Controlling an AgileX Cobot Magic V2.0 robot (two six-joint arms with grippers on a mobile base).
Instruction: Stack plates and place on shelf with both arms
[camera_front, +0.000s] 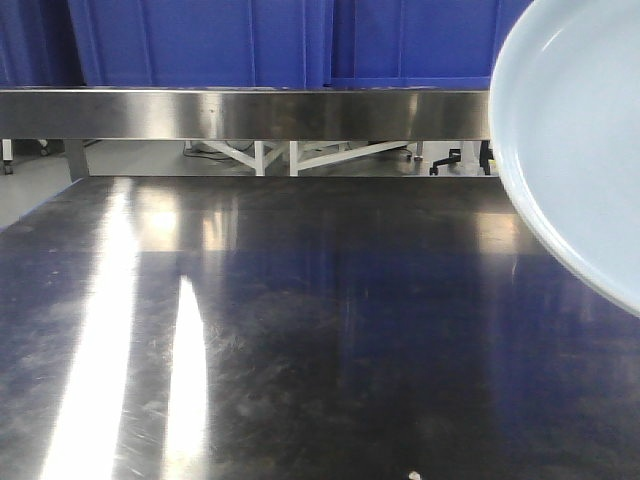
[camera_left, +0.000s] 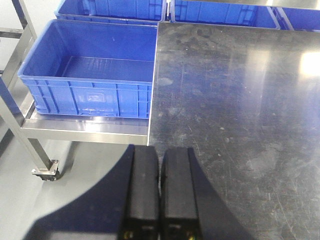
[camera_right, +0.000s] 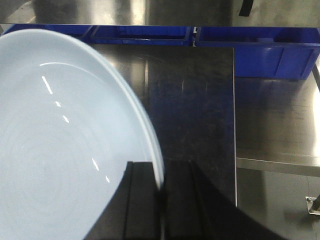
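One broad brushed-steel table fills most of every view, with a row of blue plastic crates behind a raised steel rail at its far edge. Next in size, a large round pale blue-white glossy plate is held tilted above the table at the right of the front view; whether a second plate lies against it I cannot tell. Its rim is pinched between the fingers of the black two-fingered right gripper, so the whole disc spreads to the left of that claw, toward the other arm. The black left gripper, fingers pressed together on nothing, hovers over the table's left edge. The right arm alone seems to be carrying, and the left would need to open before sharing the far rim
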